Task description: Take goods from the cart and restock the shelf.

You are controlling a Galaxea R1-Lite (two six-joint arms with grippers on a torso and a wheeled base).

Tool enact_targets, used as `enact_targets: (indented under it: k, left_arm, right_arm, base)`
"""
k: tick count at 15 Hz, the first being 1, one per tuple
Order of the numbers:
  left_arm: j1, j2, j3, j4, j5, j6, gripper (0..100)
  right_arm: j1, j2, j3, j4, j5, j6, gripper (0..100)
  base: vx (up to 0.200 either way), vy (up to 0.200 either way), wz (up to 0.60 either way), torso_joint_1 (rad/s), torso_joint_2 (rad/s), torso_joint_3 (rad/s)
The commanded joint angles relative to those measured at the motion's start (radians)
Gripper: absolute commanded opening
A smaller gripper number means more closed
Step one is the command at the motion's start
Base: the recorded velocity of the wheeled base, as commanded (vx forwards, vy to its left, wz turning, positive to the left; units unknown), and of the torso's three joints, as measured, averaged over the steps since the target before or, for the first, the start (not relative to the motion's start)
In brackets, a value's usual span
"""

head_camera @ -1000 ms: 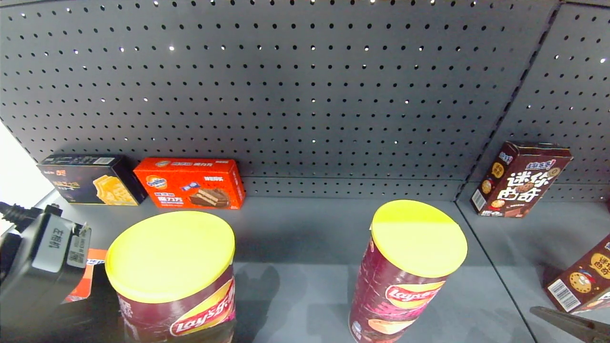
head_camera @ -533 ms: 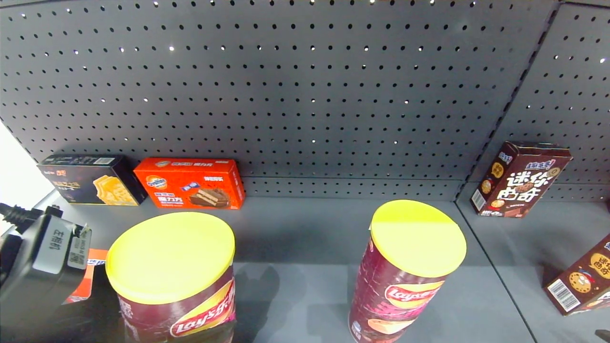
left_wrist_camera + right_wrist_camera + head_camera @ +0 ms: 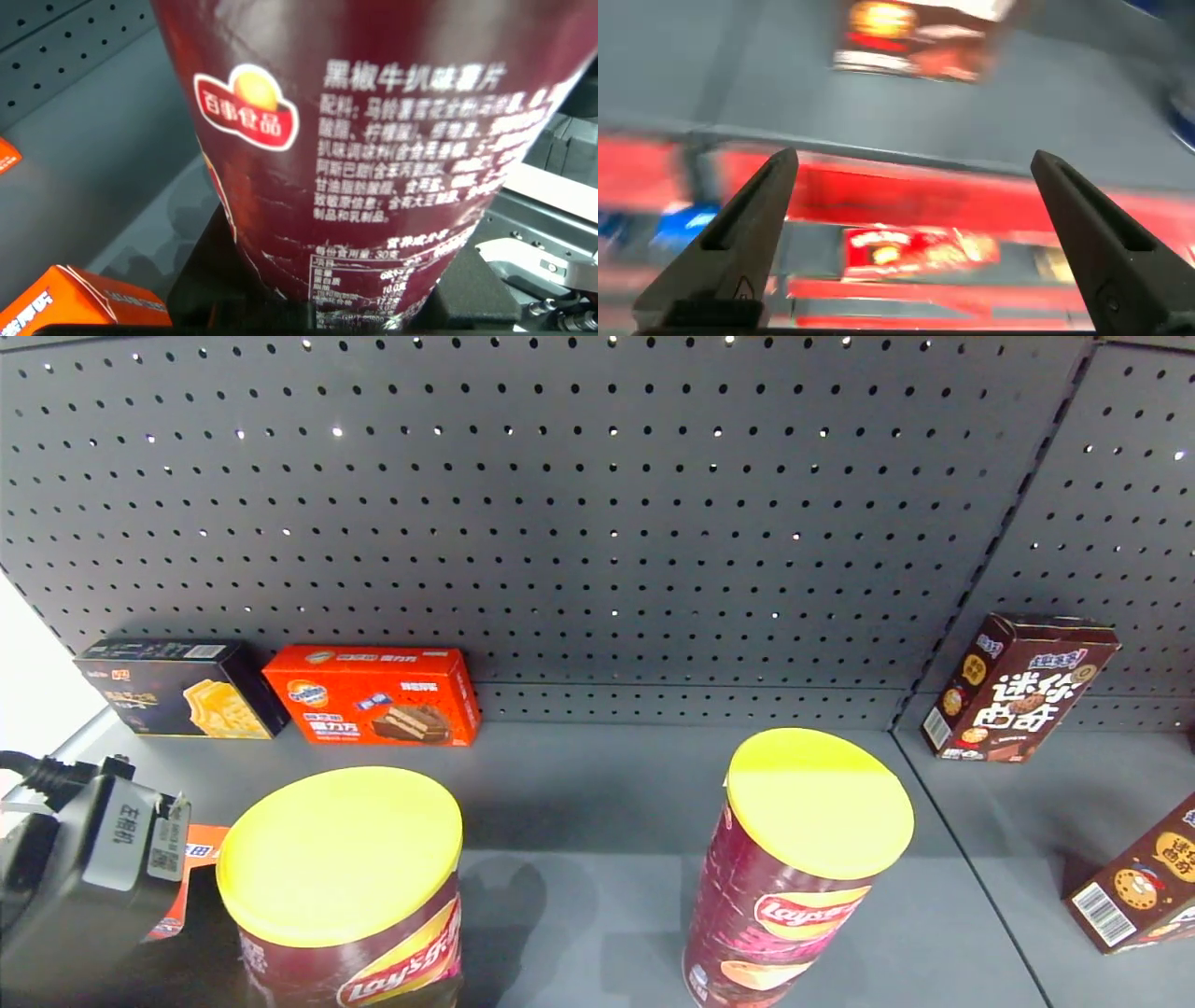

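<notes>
The left jaws are closed on a chip can [image 3: 341, 887], a dark red tube with a yellow lid, held upright at the near left of the shelf [image 3: 607, 784]; in the left wrist view the can's printed wall [image 3: 374, 159] stands right before the camera, with dark gripping parts at either side of its lower end; whether its base touches the shelf I cannot tell. A second chip can [image 3: 803, 868] of the same kind stands upright on the shelf to the right, well apart from the held one. Against the pegboard back panel [image 3: 560, 523] a black box [image 3: 182, 689] and an orange box [image 3: 373, 695] lie side by side at the rear left, nearly touching. Another orange carton [image 3: 201, 845] lies flat near the left arm, partly hidden behind the held can; its corner shows in the left wrist view [image 3: 75, 299]. Beyond the shelf divider on the right, a brown cookie box [image 3: 1018, 686] leans upright against the back panel, and a second brown box [image 3: 1134, 882] lies tilted at the right edge, nearer the front. The right jaws stand wide with nothing between them; their two dark fingers [image 3: 738, 243] frame a blurred grey surface and a red strip, with packets too smeared to name.
</notes>
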Motion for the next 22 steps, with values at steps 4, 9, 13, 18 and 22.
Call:
enact_targets:
  k: [4,9,13,18,22]
  left_arm:
    - [0.001,-0.026,0.01,0.004,0.002,-0.001,0]
    - [-0.003,-0.034,0.018,0.004,0.002,-0.003,0]
    - [-0.004,-0.041,0.004,0.003,-0.009,-0.004,0]
    - [0.005,-0.037,-0.071,0.0,-0.004,-0.003,0]
    - [0.01,0.003,-0.113,-0.003,-0.011,-0.006,0]
  right_arm:
    - [-0.16,-0.132,0.0,0.012,0.003,0.212,100]
    - [-0.16,-0.132,0.003,0.01,0.327,0.162,100]
    - [-0.208,-0.158,0.003,0.013,0.456,0.154,100]
    - [-0.228,-0.224,0.006,0.004,0.45,0.128,100]
    - [-0.228,-0.224,0.006,0.004,0.451,0.131,100]
  base:
    - [0.0,0.0,0.0,0.0,0.0,0.0]
    - [0.0,0.0,0.0,0.0,0.0,0.0]
    - [0.0,0.0,0.0,0.0,0.0,0.0]
    - [0.0,0.0,0.0,0.0,0.0,0.0]
    - [0.0,0.0,0.0,0.0,0.0,0.0]
